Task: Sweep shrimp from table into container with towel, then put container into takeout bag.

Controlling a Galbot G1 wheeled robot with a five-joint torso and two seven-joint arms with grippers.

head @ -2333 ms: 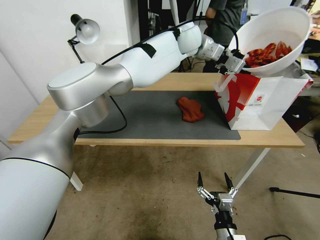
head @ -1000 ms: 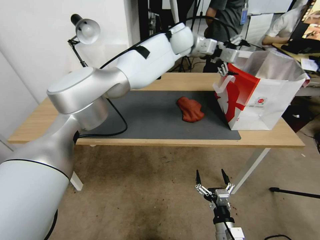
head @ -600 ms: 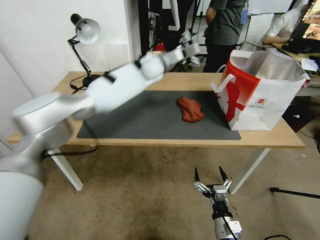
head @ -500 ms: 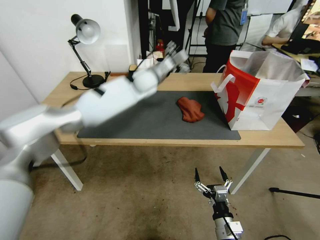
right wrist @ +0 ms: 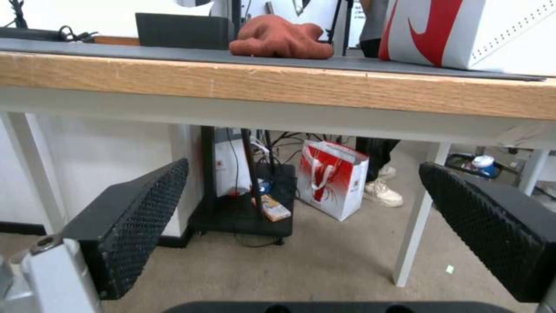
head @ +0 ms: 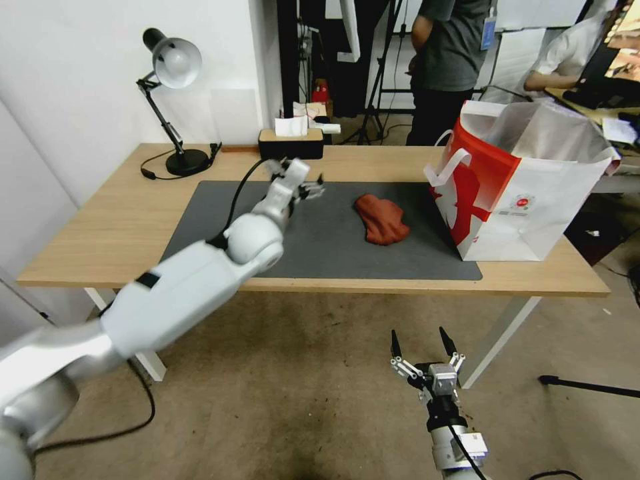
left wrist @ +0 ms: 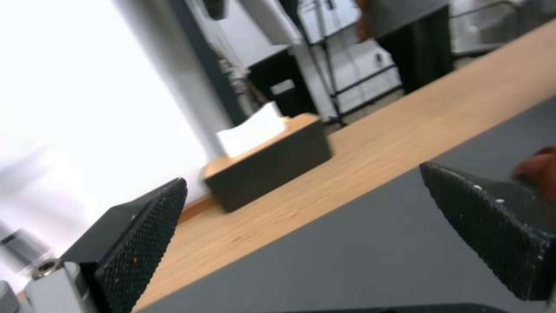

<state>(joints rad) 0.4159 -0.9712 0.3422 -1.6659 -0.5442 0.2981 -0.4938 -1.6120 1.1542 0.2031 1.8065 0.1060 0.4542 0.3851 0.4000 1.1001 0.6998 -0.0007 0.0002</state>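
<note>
Now that the left arm has swung away from the bag, the left gripper [head: 301, 179] hangs well above the far side of the dark mat [head: 320, 250], its two fingers spread wide and with nothing between them. About two seconds ago this same gripper held the white container with the shrimp high above the bag's mouth; one second ago it was at the opening, and since then it has pulled back across the table [head: 100, 227] in a fast arc. From this the container is judged to be resting inside the takeout bag [head: 527, 200], though the silvery lining hides its inside, so neither bowl nor shrimp can be confirmed.

Just to the right of the gripper lies the towel [head: 381, 218], crumpled on the mat and touching nothing, between the gripper and the bag. The bag stands upright at the mat's right end, its mouth open. Behind the gripper are a tissue box [head: 291, 141] and a desk lamp [head: 172, 100].

The right gripper [head: 427, 353] waits below the table edge, released and empty.

The task appears to be finished.
</note>
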